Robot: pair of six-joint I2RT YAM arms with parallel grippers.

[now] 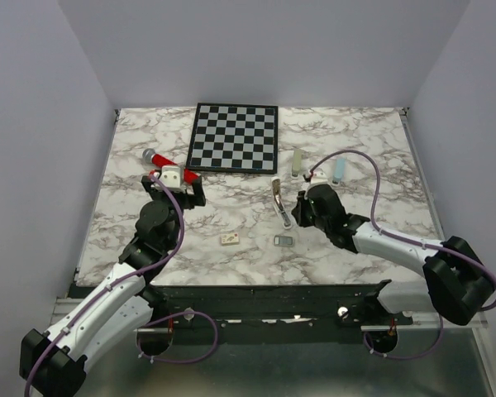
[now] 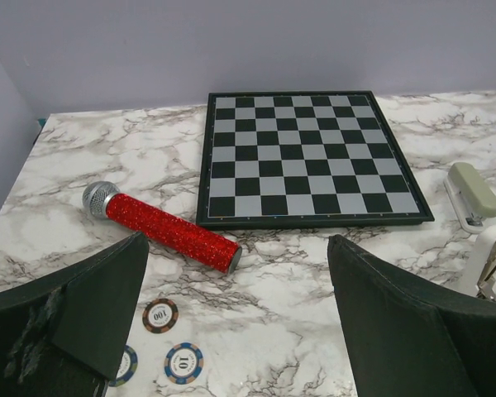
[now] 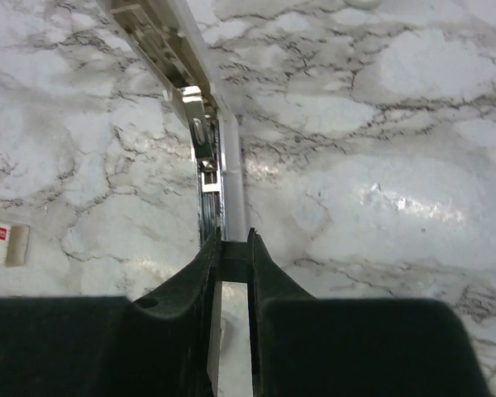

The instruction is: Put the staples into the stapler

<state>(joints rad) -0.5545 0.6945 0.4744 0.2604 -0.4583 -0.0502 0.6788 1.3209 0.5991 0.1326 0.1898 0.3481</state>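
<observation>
The stapler (image 1: 279, 203) is laid open on the marble table (image 1: 380, 157), its pale bar and metal channel exposed. The right gripper (image 3: 231, 248) is closed narrowly on a small strip of staples, which is seen between the black fingers (image 3: 186, 281). A small grey phone is left lying flat on the table, just nearer the arms than the stapler and untouched by either gripper. A small cream box (image 1: 229, 239) is seen to its left. The left gripper (image 2: 237, 248) is held wide open over the table, with nothing between its fingers, near a red glitter microphone (image 2: 169, 229), poker chips (image 2: 183, 362) and a chessboard (image 1: 234, 136).
</observation>
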